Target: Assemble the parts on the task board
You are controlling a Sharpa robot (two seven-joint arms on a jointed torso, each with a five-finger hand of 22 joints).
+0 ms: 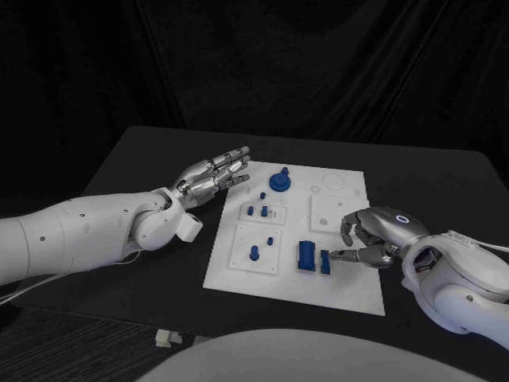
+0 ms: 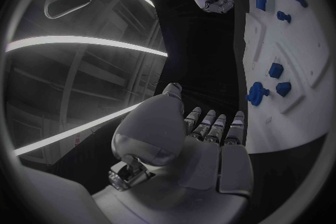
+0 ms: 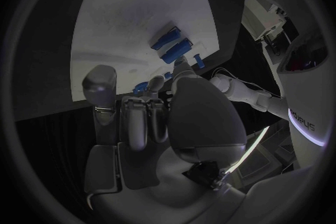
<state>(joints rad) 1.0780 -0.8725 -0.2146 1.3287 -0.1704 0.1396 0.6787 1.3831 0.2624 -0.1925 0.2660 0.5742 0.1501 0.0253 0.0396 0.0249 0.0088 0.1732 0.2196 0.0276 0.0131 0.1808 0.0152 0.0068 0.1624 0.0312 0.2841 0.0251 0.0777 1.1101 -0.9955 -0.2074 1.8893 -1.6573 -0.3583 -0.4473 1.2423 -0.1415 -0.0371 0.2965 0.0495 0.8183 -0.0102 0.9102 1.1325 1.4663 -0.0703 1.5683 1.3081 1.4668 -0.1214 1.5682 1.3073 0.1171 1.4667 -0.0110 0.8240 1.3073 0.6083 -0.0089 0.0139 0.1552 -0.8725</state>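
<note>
**Hands flank task board, parts lying on it**

Board sits mid-table, white plate, long axis running away from the robot. Blue parts on it: round knobbed piece near the far end, two small blocks in the middle, a short peg on the near-left panel, two upright bars side by side near the near edge.

Left hand hovers at the board's far-left corner, fingers stretched out fairly straight and slightly apart, nothing in them; fingertips over the board's edge, contact cannot be told. Left wrist view agrees: flat palm, extended fingers, empty.

Right hand over the board's right side, just beside the two bars. Fingers curled inward, tips pointing toward the bars; nothing visibly between them. Right wrist view shows curled fingers above the board with bars beyond, apart from the fingertips.
</note>
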